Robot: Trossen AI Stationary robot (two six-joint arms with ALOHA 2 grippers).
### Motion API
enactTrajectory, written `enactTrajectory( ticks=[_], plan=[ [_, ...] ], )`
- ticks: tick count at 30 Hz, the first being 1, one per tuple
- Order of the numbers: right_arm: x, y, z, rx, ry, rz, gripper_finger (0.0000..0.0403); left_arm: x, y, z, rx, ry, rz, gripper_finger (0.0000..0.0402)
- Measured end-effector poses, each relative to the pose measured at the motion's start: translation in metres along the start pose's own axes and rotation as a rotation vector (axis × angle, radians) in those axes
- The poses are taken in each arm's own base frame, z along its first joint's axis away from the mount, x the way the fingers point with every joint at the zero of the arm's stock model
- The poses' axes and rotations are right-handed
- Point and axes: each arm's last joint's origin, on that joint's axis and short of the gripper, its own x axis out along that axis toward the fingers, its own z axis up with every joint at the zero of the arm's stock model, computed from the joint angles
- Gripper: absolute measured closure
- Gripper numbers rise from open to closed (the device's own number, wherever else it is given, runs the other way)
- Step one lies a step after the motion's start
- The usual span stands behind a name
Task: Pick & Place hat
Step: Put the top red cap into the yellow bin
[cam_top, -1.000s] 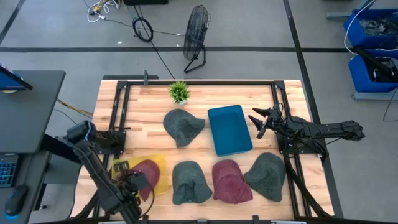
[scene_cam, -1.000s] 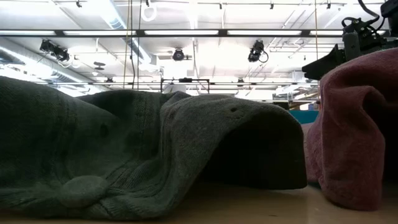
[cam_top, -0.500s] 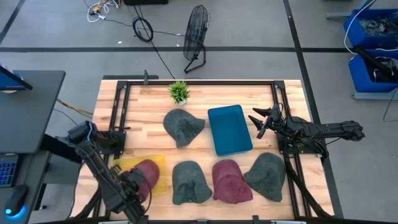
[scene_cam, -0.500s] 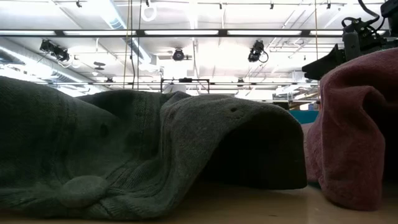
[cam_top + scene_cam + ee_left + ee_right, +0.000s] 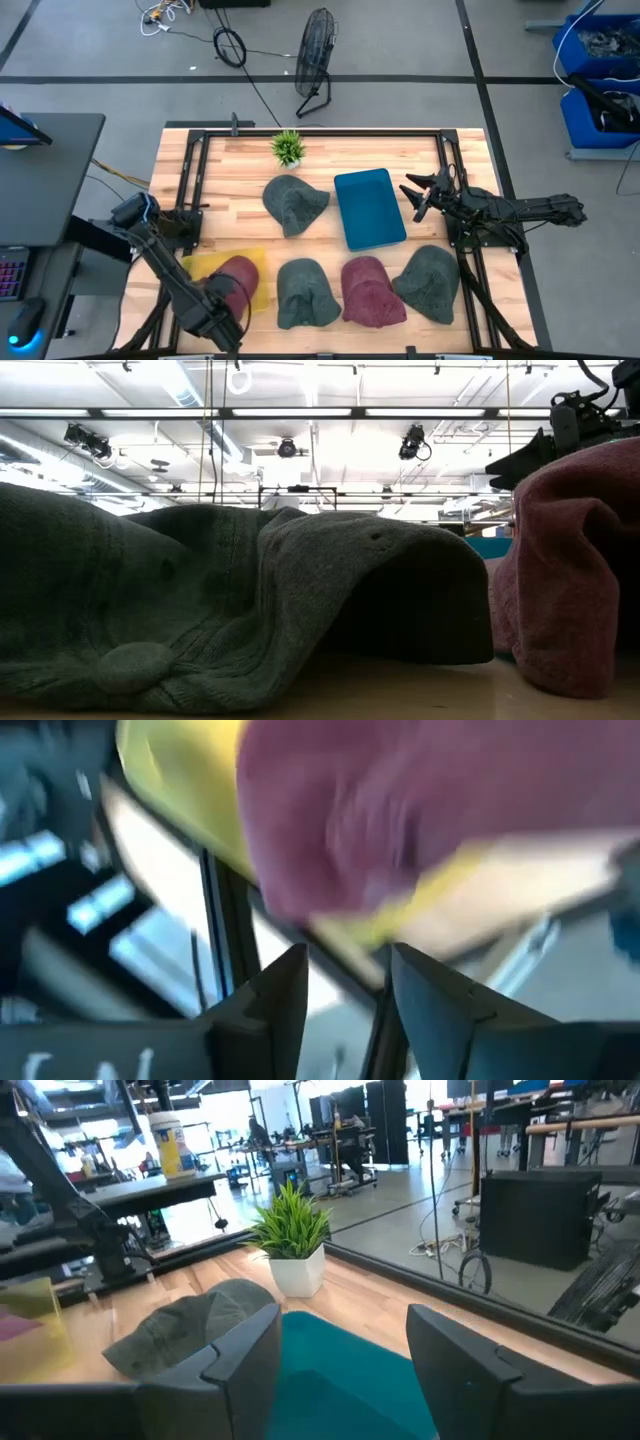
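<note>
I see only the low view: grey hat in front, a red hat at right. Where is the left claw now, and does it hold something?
Observer: The left claw is at the table's front left corner, by the maroon hat lying on a yellow sheet. Its fingers are apart with nothing between them.
Operator: And the right claw?
Observer: The right claw waits open beside the teal tray, holding nothing.
Operator: How many hats are on the table?
Observer: Five: three grey, two maroon. One grey hat lies left of the tray, near a small potted plant.
</note>
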Motion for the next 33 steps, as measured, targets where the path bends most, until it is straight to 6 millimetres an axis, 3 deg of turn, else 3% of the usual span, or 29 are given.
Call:
enactTrajectory(
  ticks=[4,6,9,13,16,21,25,28,33],
  plan=[
    [0.000,0.000,0.000,0.022,0.000,0.000,0.0183,-0.001,0.000,-0.005,-0.004,0.138,0.003,0.0228],
    [0.000,0.000,0.000,0.028,0.000,0.000,0.0183,-0.006,-0.001,-0.007,-0.074,0.115,-0.019,0.0226],
    [0.000,0.000,0.000,0.030,0.000,0.000,0.0183,-0.026,-0.006,-0.010,-0.136,-0.095,-0.165,0.0226],
    [0.000,0.000,0.000,0.013,0.000,0.000,0.0183,-0.058,-0.009,-0.014,-0.168,-0.522,-0.408,0.0226],
    [0.000,0.000,0.000,0.013,0.000,-0.001,0.0183,-0.064,-0.018,-0.011,-0.187,-0.760,-0.534,0.0233],
    [0.000,0.000,0.000,0.013,0.000,-0.001,0.0183,-0.041,-0.050,0.013,-0.100,-0.799,-0.529,0.0254],
    [0.000,0.000,0.000,0.013,0.000,-0.001,0.0183,-0.013,-0.075,0.034,0.030,-0.636,-0.454,0.0299],
    [0.000,0.000,0.000,0.023,0.000,-0.001,0.0183,0.004,-0.078,0.042,0.057,-0.495,-0.344,0.0346],
    [0.000,0.000,0.000,0.050,0.000,-0.001,0.0183,0.006,-0.068,0.037,-0.011,-0.420,-0.268,0.0395]
  ],
)
